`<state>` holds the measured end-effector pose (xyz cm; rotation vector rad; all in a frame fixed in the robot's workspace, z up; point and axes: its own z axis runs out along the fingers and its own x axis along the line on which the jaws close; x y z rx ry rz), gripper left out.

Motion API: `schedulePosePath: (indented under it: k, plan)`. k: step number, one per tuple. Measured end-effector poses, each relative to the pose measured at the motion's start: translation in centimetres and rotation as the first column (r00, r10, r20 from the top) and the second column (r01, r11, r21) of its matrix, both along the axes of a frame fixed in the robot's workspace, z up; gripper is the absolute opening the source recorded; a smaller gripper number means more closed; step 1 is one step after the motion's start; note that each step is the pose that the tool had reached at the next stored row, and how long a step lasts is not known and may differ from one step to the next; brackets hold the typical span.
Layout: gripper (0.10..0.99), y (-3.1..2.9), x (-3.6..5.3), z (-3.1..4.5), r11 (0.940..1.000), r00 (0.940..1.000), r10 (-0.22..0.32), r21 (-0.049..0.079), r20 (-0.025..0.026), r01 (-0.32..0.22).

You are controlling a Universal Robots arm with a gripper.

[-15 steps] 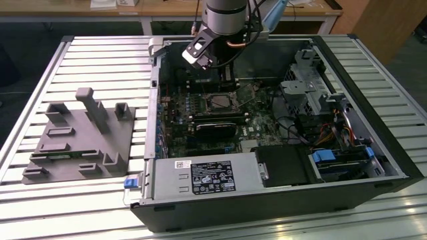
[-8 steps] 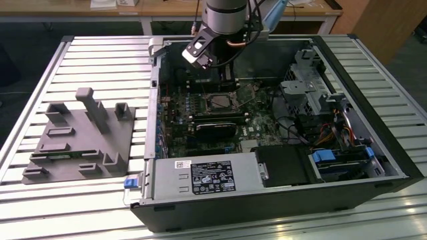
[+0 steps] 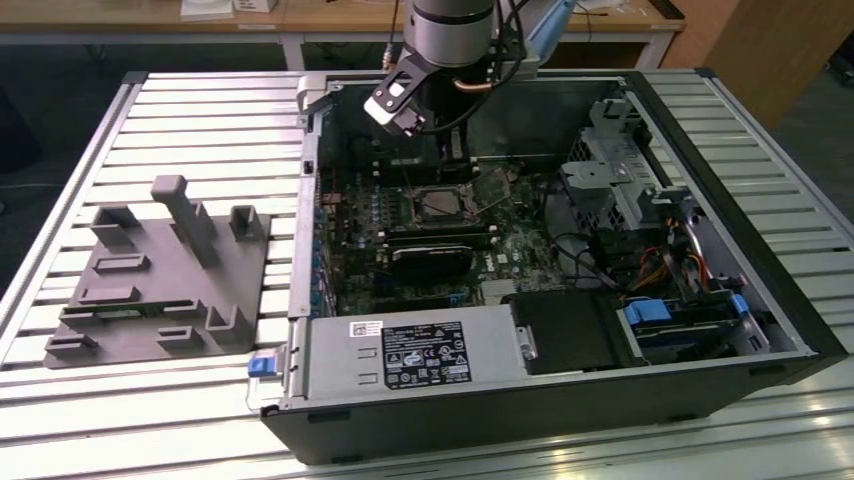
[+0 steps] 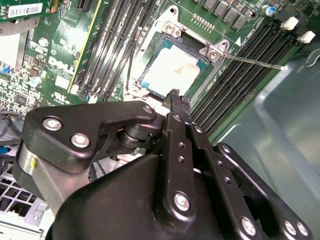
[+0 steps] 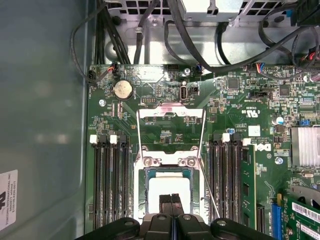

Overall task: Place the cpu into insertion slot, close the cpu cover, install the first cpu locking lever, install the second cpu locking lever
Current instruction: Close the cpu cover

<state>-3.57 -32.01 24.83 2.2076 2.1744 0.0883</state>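
Note:
The cpu (image 4: 172, 70) (image 5: 170, 187) lies flat in the insertion slot (image 3: 435, 204), its silvery top bright inside the black rim. The cpu cover (image 5: 171, 114) stands swung open past the socket, with green board showing through its window. Thin wire levers (image 5: 202, 131) run along the cover's sides, and one rod (image 4: 250, 61) sticks out sideways from the socket's corner. My gripper (image 4: 174, 95) (image 5: 171, 202) (image 3: 407, 118) hangs just above the near edge of the socket. Its black fingers are shut against each other with nothing between them.
The board sits inside an open computer case (image 3: 747, 300) on a slatted table. Memory slots (image 5: 110, 185) flank the socket. A long black card (image 3: 434, 250), the power supply (image 3: 414, 355), a drive cage (image 3: 621, 190) and cables (image 5: 150, 30) surround it. A grey fixture (image 3: 160, 275) stands at the exterior view's left.

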Motion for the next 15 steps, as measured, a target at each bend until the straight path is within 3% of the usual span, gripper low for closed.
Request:
schedulePosePath:
  k: [15]
  plan:
    - [0.106,0.0,1.02,0.0,1.0,1.0,0.0,0.0,0.0,0.0]
